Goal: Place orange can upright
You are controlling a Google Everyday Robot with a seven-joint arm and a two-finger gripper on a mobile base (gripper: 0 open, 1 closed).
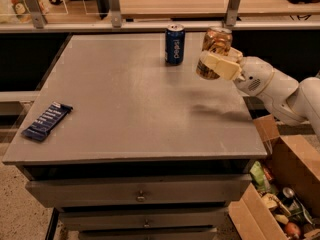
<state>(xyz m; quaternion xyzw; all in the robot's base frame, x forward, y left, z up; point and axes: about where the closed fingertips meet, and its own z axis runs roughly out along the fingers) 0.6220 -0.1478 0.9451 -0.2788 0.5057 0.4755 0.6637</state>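
Note:
The orange can (214, 45), shiny gold-orange with a silver top, is held nearly upright, tilted slightly, over the table's far right part. My gripper (216, 65) reaches in from the right on a white arm and is shut on the can's lower half. The can's bottom is clear of the grey tabletop (125, 99); it does not touch. A dark blue soda can (174, 44) stands upright just left of it, apart from it.
A dark blue snack packet (47, 121) lies near the table's left front edge. An open cardboard box (280, 194) with several items stands on the floor at the right. A railing and shelf run behind the table. Drawers sit below the tabletop.

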